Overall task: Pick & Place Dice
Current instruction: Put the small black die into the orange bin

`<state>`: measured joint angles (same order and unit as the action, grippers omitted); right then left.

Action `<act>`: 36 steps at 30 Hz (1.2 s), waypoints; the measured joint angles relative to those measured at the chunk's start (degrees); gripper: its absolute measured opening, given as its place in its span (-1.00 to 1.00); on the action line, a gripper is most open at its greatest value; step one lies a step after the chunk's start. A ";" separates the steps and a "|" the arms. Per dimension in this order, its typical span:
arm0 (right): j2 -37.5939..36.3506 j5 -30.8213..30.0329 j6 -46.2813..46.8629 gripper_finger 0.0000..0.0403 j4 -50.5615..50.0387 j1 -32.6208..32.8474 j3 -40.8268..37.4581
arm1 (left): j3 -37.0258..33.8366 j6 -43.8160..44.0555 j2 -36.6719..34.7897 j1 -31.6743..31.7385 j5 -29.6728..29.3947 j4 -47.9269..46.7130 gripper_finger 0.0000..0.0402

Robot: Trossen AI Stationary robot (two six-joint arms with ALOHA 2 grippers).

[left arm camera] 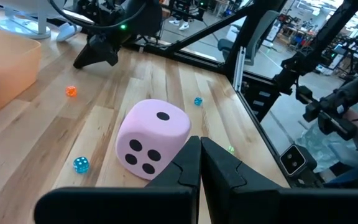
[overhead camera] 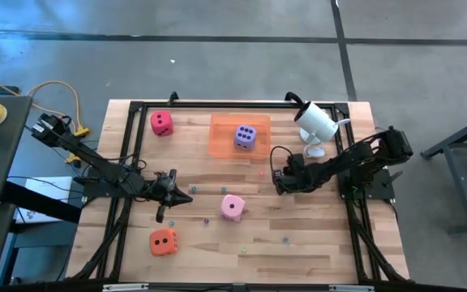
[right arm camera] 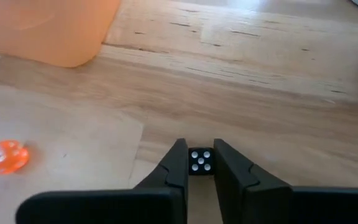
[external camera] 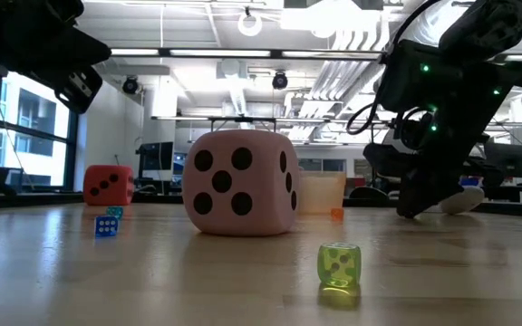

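Observation:
The light pink die (overhead camera: pixel 233 207) stands mid-table and looms large in the low view (external camera: pixel 240 183). The purple die (overhead camera: pixel 245 136) sits in the translucent orange tray (overhead camera: pixel 221 142). The red-magenta die (overhead camera: pixel 161 122) rests at the far left and the orange die (overhead camera: pixel 163 241) at the near left. My left gripper (left arm camera: pixel 199 157) is shut and empty, pointing at the pink die (left arm camera: pixel 153 138) from the left with a gap between them. My right gripper (right arm camera: pixel 200 163), right of the pink die, is shut on a tiny black die (right arm camera: pixel 200 160) with white pips. My right gripper pinches the tiny black die by two opposite sides (right arm camera: pixel 192 160), at the free ends of its two fingers. The fingers slant down from the table's right, and in the low view their tips (external camera: pixel 412 210) reach the table top. I cannot tell whether the die is lifted.
Tiny dice lie scattered on the wood: orange (right arm camera: pixel 5 157), blue (left arm camera: pixel 81 164), another blue (left arm camera: pixel 197 101), green (external camera: pixel 339 265). A white device (overhead camera: pixel 316 122) stands at the far right by the tray. A black frame (overhead camera: pixel 136 105) edges the table. Bare wood lies along the near edge.

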<state>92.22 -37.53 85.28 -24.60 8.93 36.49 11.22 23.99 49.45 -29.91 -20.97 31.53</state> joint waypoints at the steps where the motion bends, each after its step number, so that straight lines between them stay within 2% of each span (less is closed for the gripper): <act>1: 0.00 -0.45 0.01 -0.84 -0.03 0.34 0.00 | -0.02 0.00 0.00 0.00 -0.01 0.00 -1.00; 7: -0.30 -1.22 -1.07 -0.82 -0.11 3.45 2.85 | -0.02 -0.10 0.00 0.00 -0.02 -0.31 -1.00; 10: -0.33 -2.53 -5.57 -0.84 0.15 5.33 6.75 | -0.02 -0.09 0.00 0.00 -0.02 -0.35 -1.00; 13: -0.35 -7.43 -11.65 -0.84 -0.04 6.82 10.93 | -0.01 -0.09 0.00 0.02 -0.08 -0.33 -1.00; 17: -0.39 -10.33 -21.15 -0.84 -2.53 4.31 16.19 | -0.02 -0.02 -0.02 0.41 -0.42 1.86 -1.00; 21: -0.39 -7.09 -31.81 -0.84 -2.11 -2.40 20.59 | -0.02 0.07 -0.01 0.61 -0.47 3.16 -1.00; 23: -0.39 -5.80 -34.05 -0.84 -1.43 -5.25 21.69 | -0.02 0.07 -0.02 0.61 -0.45 3.42 -1.00; 29: -0.39 -1.06 -34.34 -0.73 -1.21 -10.83 21.84 | -0.02 0.06 -0.02 0.61 -0.46 3.29 -1.00; 36: 3.26 2.49 -38.14 -0.71 4.61 -13.30 21.84 | -0.02 0.03 -0.01 0.61 -0.46 3.02 -1.00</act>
<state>95.48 -35.03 47.14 -19.99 -4.38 58.33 11.20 24.02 49.44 -29.30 -21.43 34.54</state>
